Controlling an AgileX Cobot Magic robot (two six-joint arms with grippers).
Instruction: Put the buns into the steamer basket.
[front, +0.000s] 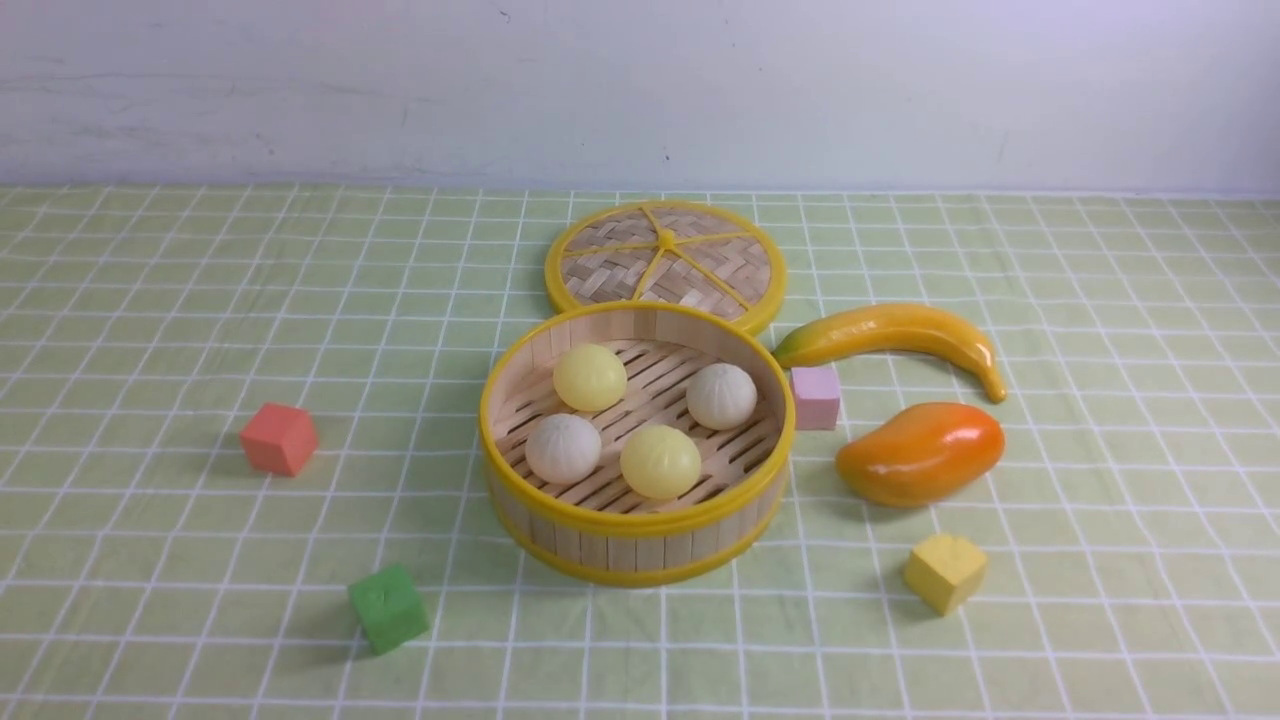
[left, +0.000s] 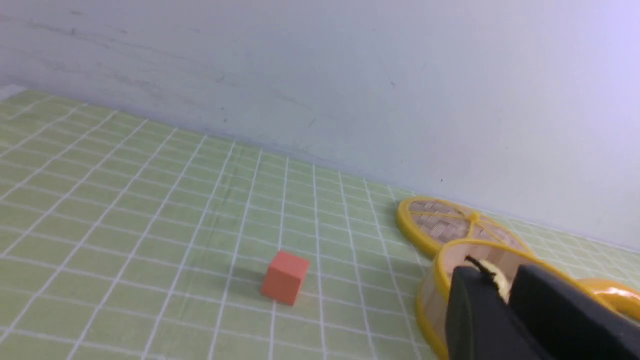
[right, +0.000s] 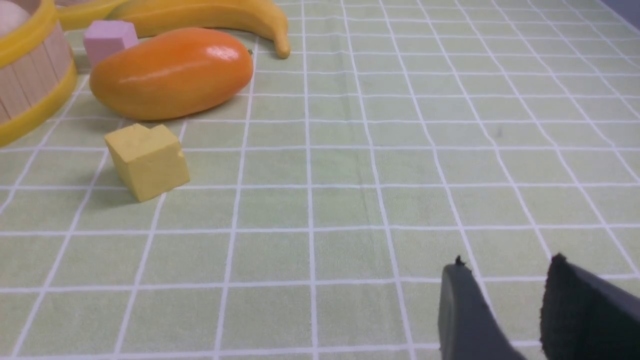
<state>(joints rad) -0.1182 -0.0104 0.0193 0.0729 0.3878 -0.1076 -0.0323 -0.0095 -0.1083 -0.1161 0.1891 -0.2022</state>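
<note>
I see all four buns (front: 590, 377) inside the steamer basket (front: 620, 545). My left end effector (left: 502, 290) and right end effector (right: 505, 280) stand narrowly parted, empty; careless retreating could nudge the basket.

A staged robot test bench rather than a lived-in kitchen: a worktop (front: 150, 560) covered in a pale green cloth with a white grid runs back to a bare, scuffed whitish wall (front: 300, 90) at twelve o'clock. Laid out on it are play props only: a bamboo steamer basket (front: 637, 520) at the centre, its woven lid (front: 665, 262) at twelve o'clock, plastic fruit (front: 920, 452) at three o'clock and small coloured cubes (front: 279, 438) scattered around. Black end effector fingers (right: 465, 315) show in the wrist views.
</note>
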